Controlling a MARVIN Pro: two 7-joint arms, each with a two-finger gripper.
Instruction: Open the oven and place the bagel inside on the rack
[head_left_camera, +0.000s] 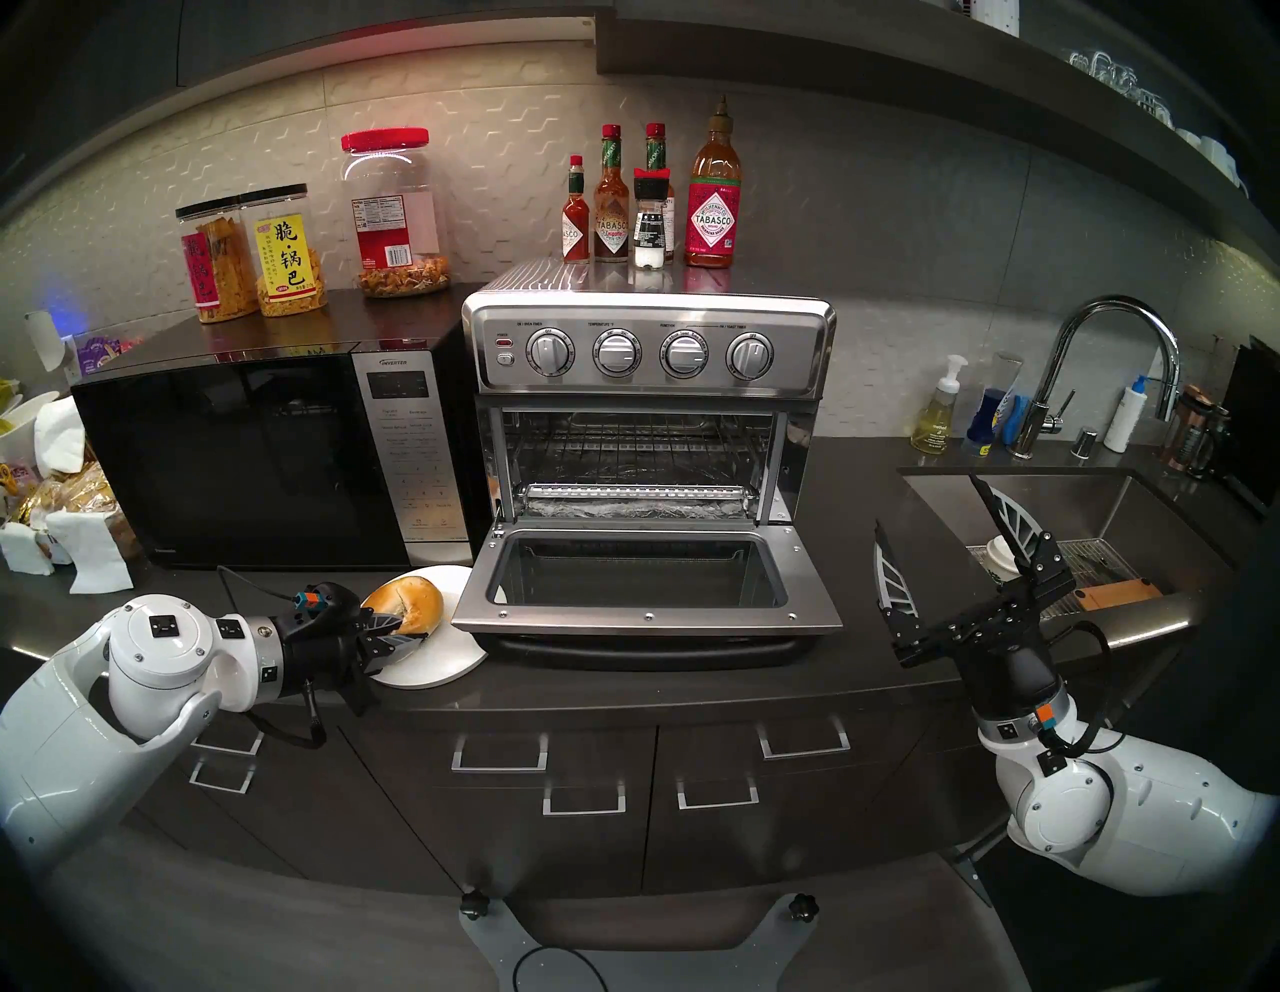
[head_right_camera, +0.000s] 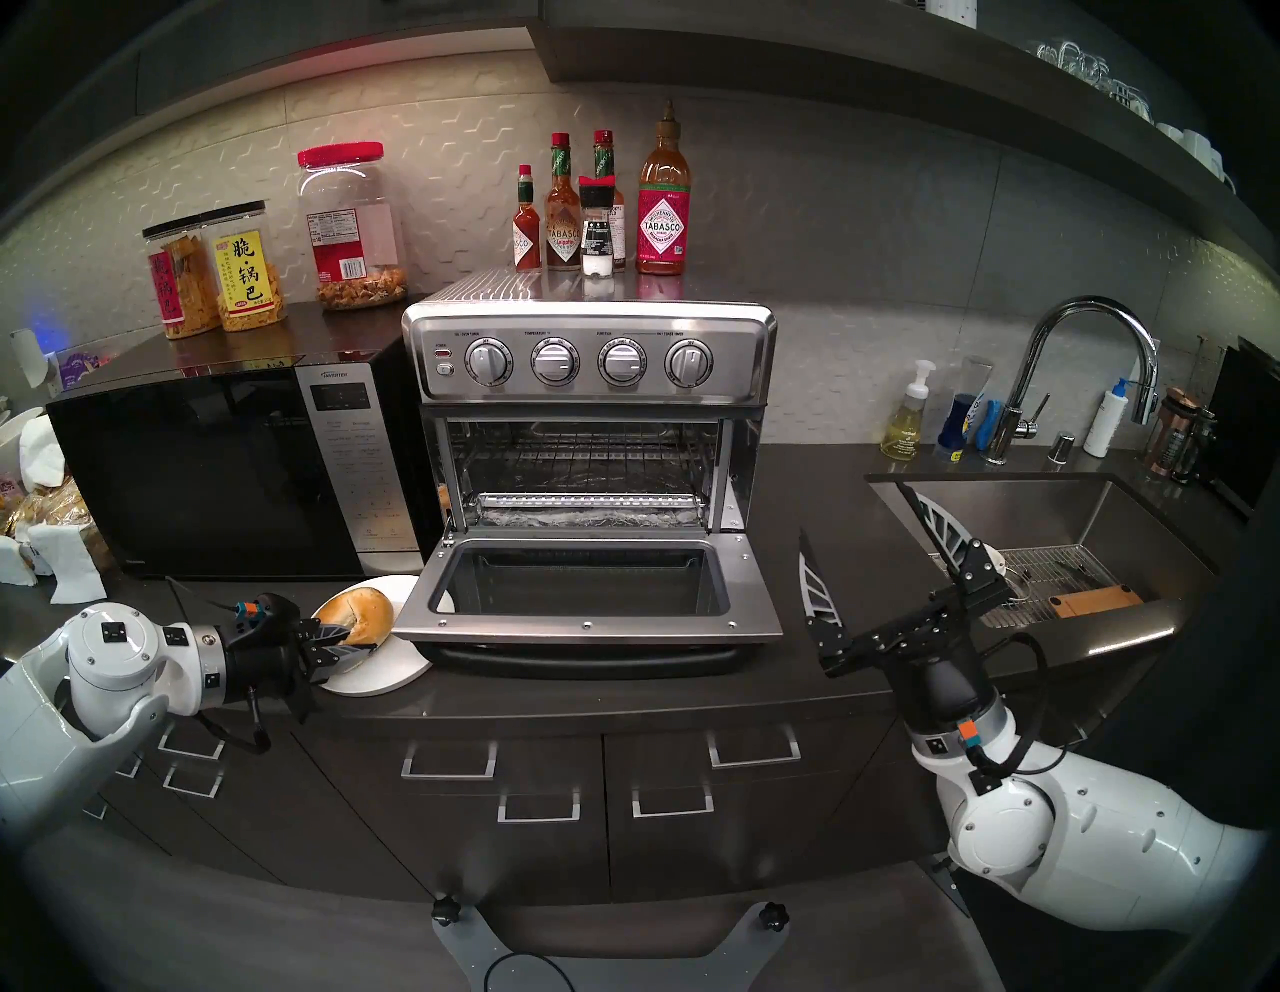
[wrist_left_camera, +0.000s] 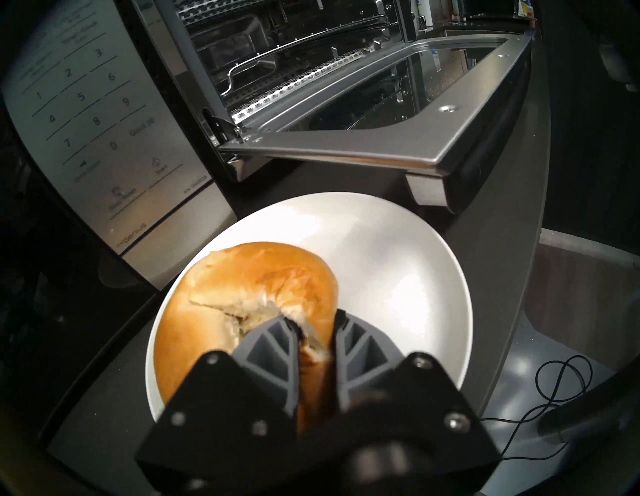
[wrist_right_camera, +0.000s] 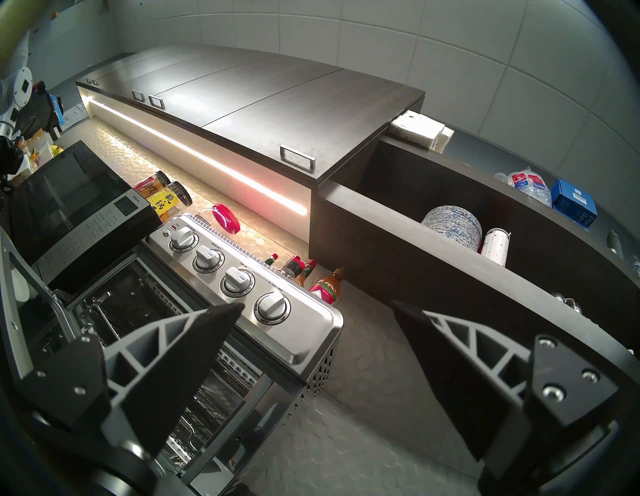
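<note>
Half the bagel (wrist_left_camera: 249, 287) hides behind the clamped left claw (wrist_left_camera: 313, 332).

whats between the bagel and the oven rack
The dropped-open door lies between the bagel and the rack; head views show it best.

Between my left end effector's (wrist_left_camera: 313, 332) matt grey ribbed plastic fingers (wrist_left_camera: 273, 350), the bagel (wrist_left_camera: 242, 294) shines golden, crust torn rough. Beneath it, a smooth white glazed plate (wrist_left_camera: 398, 277). Ahead, the oven's (head_left_camera: 651, 346) brushed steel gleams, door (head_left_camera: 644, 589) glass glossy; the bench (head_left_camera: 692, 686) is dark, satiny.
</note>
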